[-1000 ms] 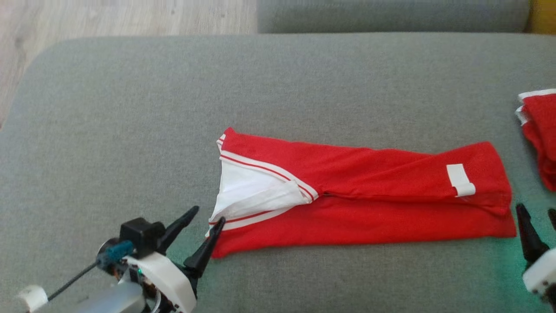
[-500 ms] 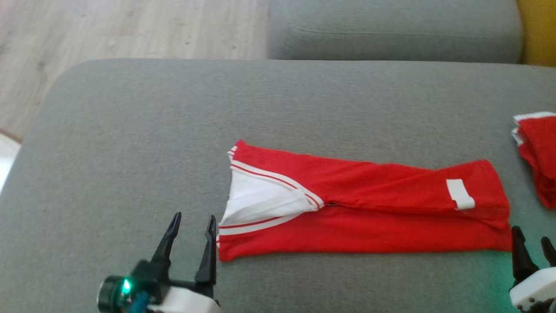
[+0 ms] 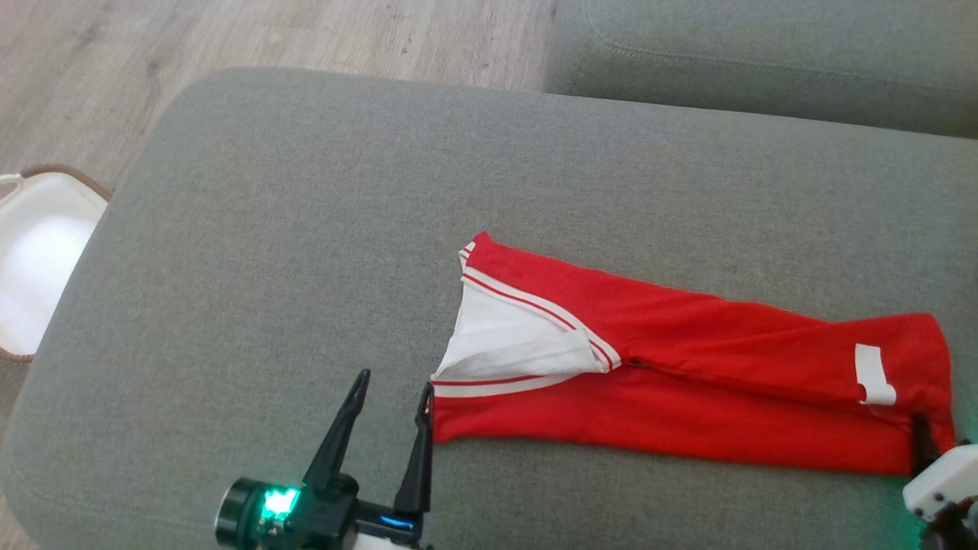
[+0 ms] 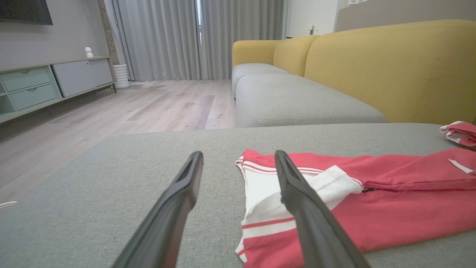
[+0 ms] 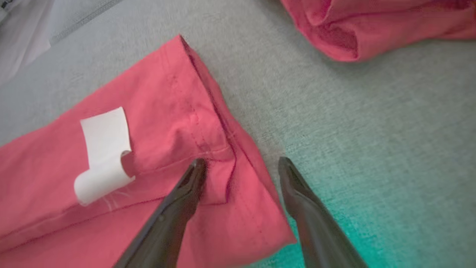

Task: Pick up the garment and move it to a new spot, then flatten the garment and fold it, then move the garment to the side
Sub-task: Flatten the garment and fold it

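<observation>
– Since a second ago the head camera has swung, so the whole scene sits differently. What really moved is the left gripper (image 3: 395, 382): it was slanted against the striped edge and now stands straight, clear of it.
– Its fingers?
– Spread wide, holding nothing. One tip is just beside the near corner of the long red garment (image 3: 688, 382) with its white-striped open end. The other is over bare cushion.
– Where does the garment lie?
– Flat, folded lengthwise on the broad grey fabric sofa cushion (image 3: 306, 229), with the open end toward the robot's left and the hem toward its right (a small white label (image 3: 871, 374) curls up near the hem).
– And the right gripper (image 5: 241, 162)?
– Also parted and empty. It has come in over the hem corner, one finger above red cloth and the other above grey cushion. Whether it touches, I cannot tell.
– Anything else?
– A crumpled second red cloth (image 5: 372, 26) lies apart beyond the hem. A white tub with a brown rim (image 3: 38, 260) stands on the pale wooden floor (image 3: 306, 30) off the cushion's left end.
</observation>
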You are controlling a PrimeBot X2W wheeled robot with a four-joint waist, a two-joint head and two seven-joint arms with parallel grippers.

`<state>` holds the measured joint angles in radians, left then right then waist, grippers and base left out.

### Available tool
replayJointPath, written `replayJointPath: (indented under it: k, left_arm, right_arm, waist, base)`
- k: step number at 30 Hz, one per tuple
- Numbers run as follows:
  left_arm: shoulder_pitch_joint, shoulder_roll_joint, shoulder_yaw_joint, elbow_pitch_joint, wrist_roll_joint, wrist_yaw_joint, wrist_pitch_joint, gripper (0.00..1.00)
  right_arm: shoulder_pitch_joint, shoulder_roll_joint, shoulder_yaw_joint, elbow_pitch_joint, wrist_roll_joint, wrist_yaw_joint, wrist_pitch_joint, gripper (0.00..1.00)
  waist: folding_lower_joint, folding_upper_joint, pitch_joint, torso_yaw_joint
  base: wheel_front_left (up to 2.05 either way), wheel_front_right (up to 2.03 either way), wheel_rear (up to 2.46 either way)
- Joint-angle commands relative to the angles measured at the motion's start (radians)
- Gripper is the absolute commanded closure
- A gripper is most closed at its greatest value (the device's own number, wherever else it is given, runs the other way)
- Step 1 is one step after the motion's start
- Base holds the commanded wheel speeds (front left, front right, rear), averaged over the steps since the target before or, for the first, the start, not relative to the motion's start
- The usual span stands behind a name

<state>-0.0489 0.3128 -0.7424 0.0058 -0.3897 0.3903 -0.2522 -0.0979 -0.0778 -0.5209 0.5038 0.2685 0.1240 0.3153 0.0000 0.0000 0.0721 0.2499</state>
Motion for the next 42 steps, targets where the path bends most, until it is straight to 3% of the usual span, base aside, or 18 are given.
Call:
replayJointPath:
  k: [1, 4, 5, 6, 7, 12, 18, 25, 30, 34, 42]
  left_arm:
    - [-0.015, -0.005, 0.045, -0.022, 0.016, -0.008, -0.009, 0.00]
    - [-0.013, -0.021, 0.066, -0.019, 0.032, -0.028, -0.009, 0.00]
    - [-0.013, -0.026, 0.074, -0.017, 0.037, -0.035, -0.009, 0.00]
    - [-0.011, -0.031, 0.081, -0.015, 0.041, -0.041, -0.009, 0.00]
    - [-0.010, -0.035, 0.089, -0.012, 0.044, -0.047, -0.009, 0.00]
    - [0.004, -0.055, 0.128, -0.001, 0.059, -0.075, -0.009, 0.00]
    - [0.020, -0.080, 0.161, 0.007, 0.082, -0.105, -0.009, 0.00]
    - [0.039, -0.103, 0.194, 0.017, 0.106, -0.132, -0.009, 0.00]
    - [0.051, -0.117, 0.211, 0.027, 0.119, -0.149, -0.009, 0.00]
    - [0.055, -0.128, 0.214, 0.039, 0.129, -0.169, -0.010, 0.00]
    - [0.065, -0.139, 0.218, 0.054, 0.142, -0.195, -0.010, 0.00]
  right_arm:
    - [-0.029, -0.011, 0.018, -0.014, -0.015, 0.007, 0.014, 0.00]
    - [-0.034, -0.005, 0.026, 0.007, -0.006, 0.007, 0.046, 0.02]
    - [-0.034, -0.004, 0.033, 0.011, 0.001, 0.007, 0.053, 0.57]
    - [-0.034, -0.003, 0.039, 0.011, 0.008, 0.007, 0.056, 0.95]
    - [-0.034, -0.002, 0.047, 0.010, 0.017, 0.007, 0.057, 1.00]
    - [-0.025, -0.019, 0.080, -0.016, 0.055, 0.007, 0.026, 1.00]
    - [-0.001, -0.085, 0.061, -0.076, 0.090, 0.007, -0.013, 1.00]
    - [0.050, -0.118, 0.062, -0.269, 0.182, 0.007, 0.032, 1.00]
    - [0.074, -0.065, 0.148, -0.497, 0.282, 0.007, 0.059, 1.00]
    - [0.085, -0.041, 0.264, -0.629, 0.285, 0.007, 0.064, 1.00]
    - [0.063, 0.007, 0.495, -0.671, 0.269, 0.007, 0.042, 1.00]
  waist:
    - [0.0000, 0.0000, 0.006, 0.004]
    - [0.0000, 0.0000, 0.015, 0.009]
    - [0.0000, 0.0000, 0.016, 0.009]
    - [0.0000, 0.0000, 0.018, 0.009]
    - [0.0000, 0.0000, 0.019, 0.008]
    - [0.0000, 0.0000, 0.017, -0.013]
    - [0.0000, 0.0000, 0.011, -0.061]
    - [0.0000, 0.0000, -0.003, -0.103]
    - [0.0000, 0.0000, -0.015, -0.116]
    - [0.0000, 0.0000, -0.026, -0.108]
    - [0.0000, 0.0000, -0.040, -0.050]
  base:
    - [0.00, 0.00, 0.00]
    - [0.00, 0.00, 0.00]
    - [0.00, 0.00, 0.00]
    - [0.00, 0.00, 0.00]
    - [0.00, 0.00, 0.00]
    - [0.00, 0.00, 0.00]
    - [0.00, 0.00, 0.00]
    - [0.00, 0.00, 0.00]
    - [0.00, 0.00, 0.00]
    - [0.00, 0.00, 0.00]
    - [0.00, 0.00, 0.00]
